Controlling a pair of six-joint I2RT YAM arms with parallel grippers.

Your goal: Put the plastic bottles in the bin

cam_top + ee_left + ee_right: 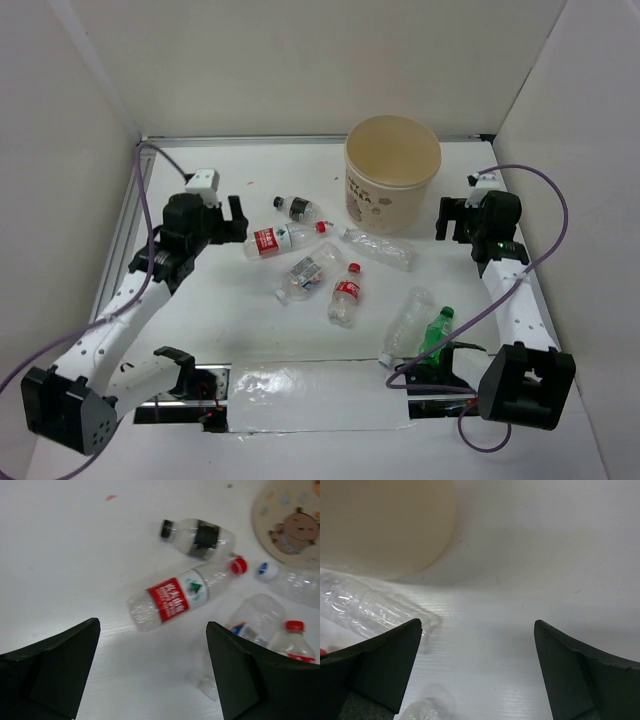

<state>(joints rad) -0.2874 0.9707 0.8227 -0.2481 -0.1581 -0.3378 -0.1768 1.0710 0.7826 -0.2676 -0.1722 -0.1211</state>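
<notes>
The bin (392, 170) is a wide beige tub at the back of the table; it also shows in the left wrist view (292, 522) and the right wrist view (380, 525). Several plastic bottles lie on the table: a black-labelled one (296, 208) (197, 535), a red-labelled one (275, 240) (175, 597), a clear blue-capped one (378, 248) (365, 610), a crushed one (310, 270), a small red-capped one (345, 294), a clear one (405, 325) and a green one (435, 332). My left gripper (236, 222) (152, 665) is open and empty, left of the red-labelled bottle. My right gripper (452, 222) (477, 665) is open and empty, right of the bin.
White walls enclose the table (230, 310) on the left, back and right. Purple cables loop beside both arms. A strip of clear film (300, 395) lies along the near edge between the arm bases.
</notes>
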